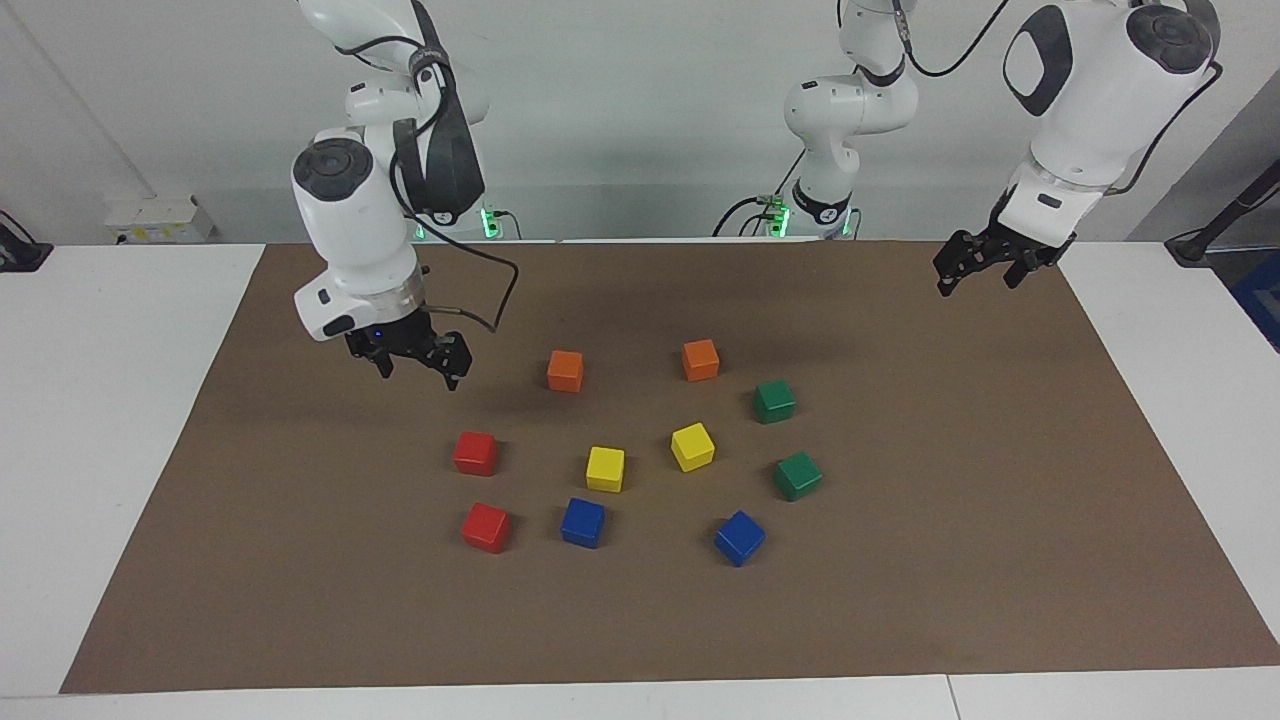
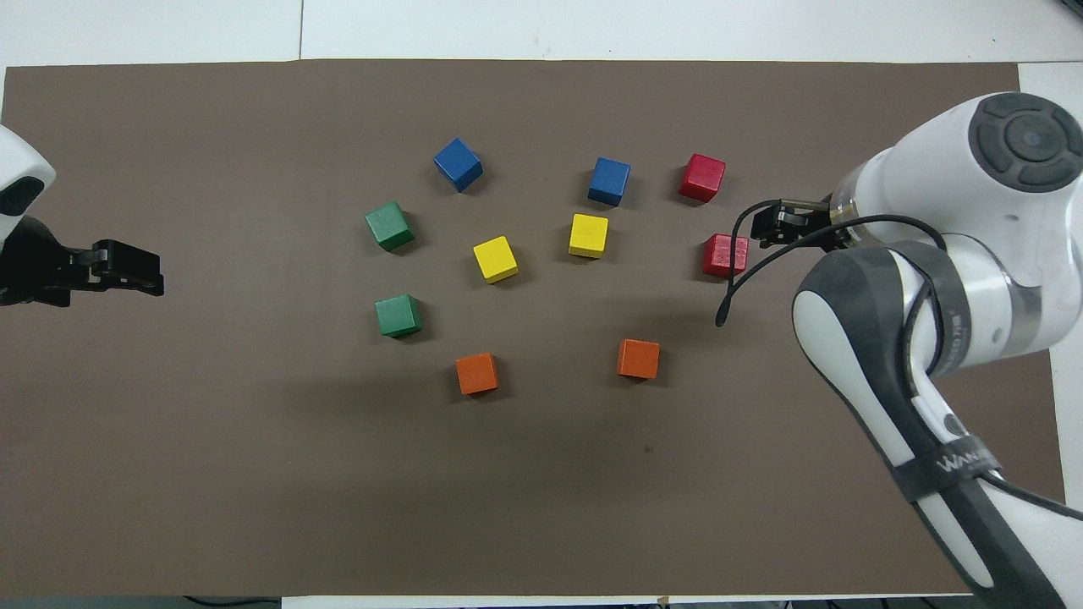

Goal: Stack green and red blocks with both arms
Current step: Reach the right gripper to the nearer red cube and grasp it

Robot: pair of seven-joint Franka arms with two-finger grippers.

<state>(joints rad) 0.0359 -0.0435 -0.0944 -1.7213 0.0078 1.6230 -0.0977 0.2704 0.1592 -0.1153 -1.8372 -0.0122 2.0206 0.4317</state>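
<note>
Two red blocks lie on the brown mat toward the right arm's end: one nearer to the robots (image 1: 476, 453) (image 2: 726, 255), one farther (image 1: 486, 527) (image 2: 702, 178). Two green blocks lie toward the left arm's end: one nearer (image 1: 775, 401) (image 2: 398, 315), one farther (image 1: 798, 476) (image 2: 390, 226). All four stand singly on the mat. My right gripper (image 1: 418, 370) (image 2: 766, 227) is open and empty, raised over the mat just beside the nearer red block, not touching it. My left gripper (image 1: 975, 270) (image 2: 127, 275) waits open and empty over the mat's edge at its own end.
Two orange cubes (image 1: 565, 370) (image 1: 700, 359) lie nearest to the robots. Two yellow cubes (image 1: 605, 468) (image 1: 692, 446) lie in the middle of the cluster. Two blue cubes (image 1: 583, 522) (image 1: 740, 537) lie farthest. The brown mat (image 1: 1000, 500) covers the white table.
</note>
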